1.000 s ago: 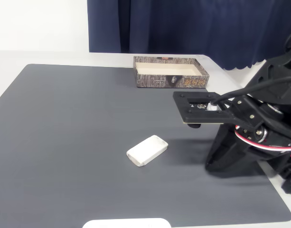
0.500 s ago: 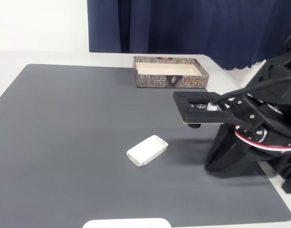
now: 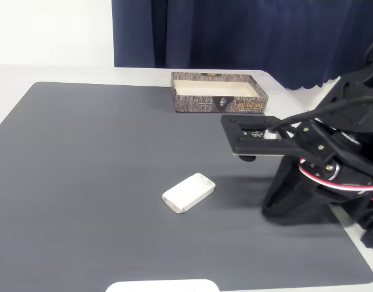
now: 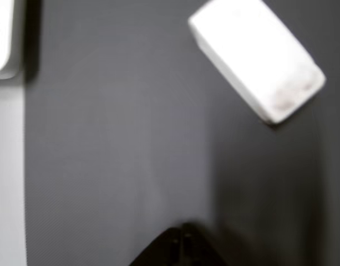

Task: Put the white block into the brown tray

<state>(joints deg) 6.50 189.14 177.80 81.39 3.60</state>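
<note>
Barely shifted, the gripper, shut and empty, should open and move over to the block, well short of the tray.

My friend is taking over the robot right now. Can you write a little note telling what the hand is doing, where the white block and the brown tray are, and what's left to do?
Hand: its tips look closed together at the bottom of the wrist view, holding nothing, above the mat.
White block: lying flat on the dark mat, near the front middle in the fixed view, apart from the arm. In the wrist view it sits at the upper right, turned at an angle.
Brown tray: at the far edge of the mat, looks empty.
Done: nothing yet.
Left: open the hand, move over to the block, grab it, carry it to the tray, drop it in.
</note>
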